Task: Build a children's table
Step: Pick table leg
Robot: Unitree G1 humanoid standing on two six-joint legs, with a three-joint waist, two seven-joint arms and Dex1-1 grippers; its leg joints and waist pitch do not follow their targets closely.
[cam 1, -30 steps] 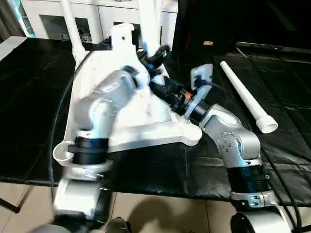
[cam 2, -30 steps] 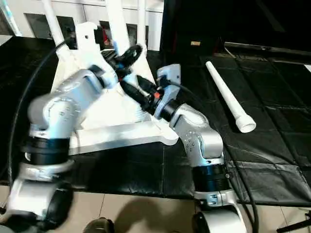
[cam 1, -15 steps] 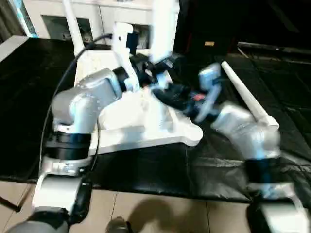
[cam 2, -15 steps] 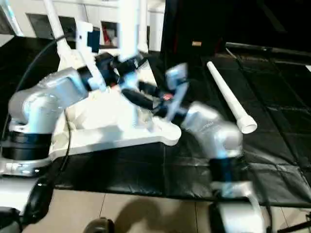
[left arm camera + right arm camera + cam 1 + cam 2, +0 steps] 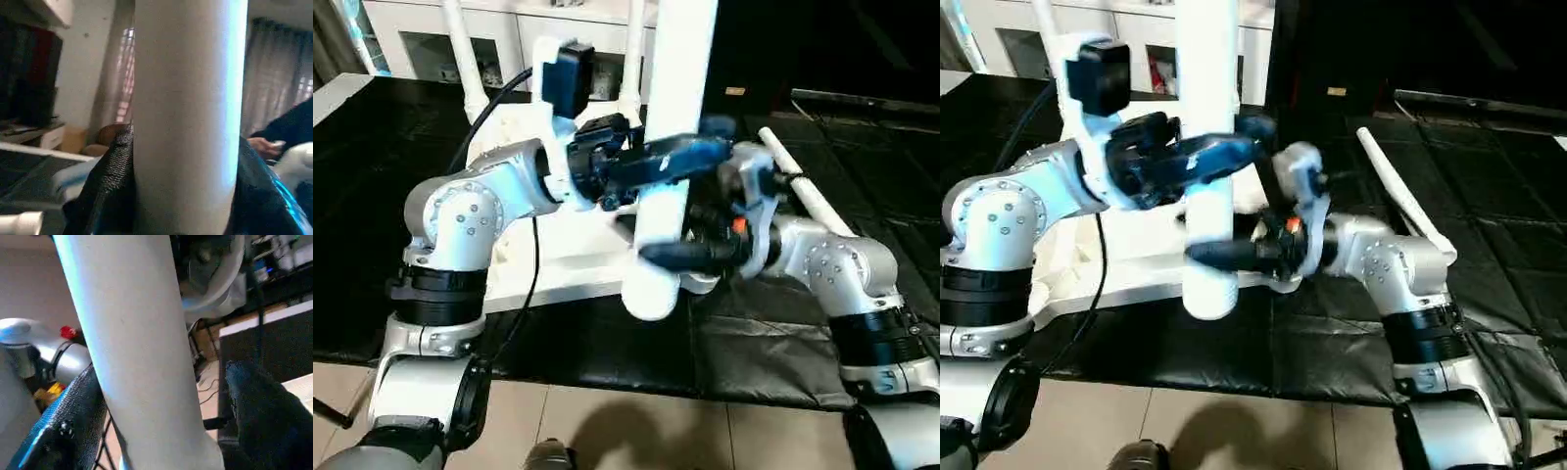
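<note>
The children's table top [image 5: 558, 245] lies white on the black table behind my arms. Two thin white legs [image 5: 460, 49] [image 5: 633, 44] stand up at its far side. A thick white leg [image 5: 671, 117] hangs upright in front of the top, its wide end [image 5: 649, 294] lowest. My left gripper [image 5: 700, 147] is shut on it at mid height, both fingers [image 5: 112, 186] pressed against it. Lower down, my right gripper [image 5: 651, 250] reaches around the same leg [image 5: 142, 357], open, with a gap at one finger [image 5: 264, 411]. Another leg [image 5: 1400, 201] lies loose on the right.
A white cabinet with glass doors [image 5: 421, 39] stands behind the table. The black table surface [image 5: 372, 196] ends at a front edge near my body, with tiled floor [image 5: 636, 431] below. Dark mats [image 5: 881, 147] cover the right side.
Both arms have drawn back from the top's far corner. The thick leg has come up and towards me with the left gripper. The right gripper has moved to its lower part.
</note>
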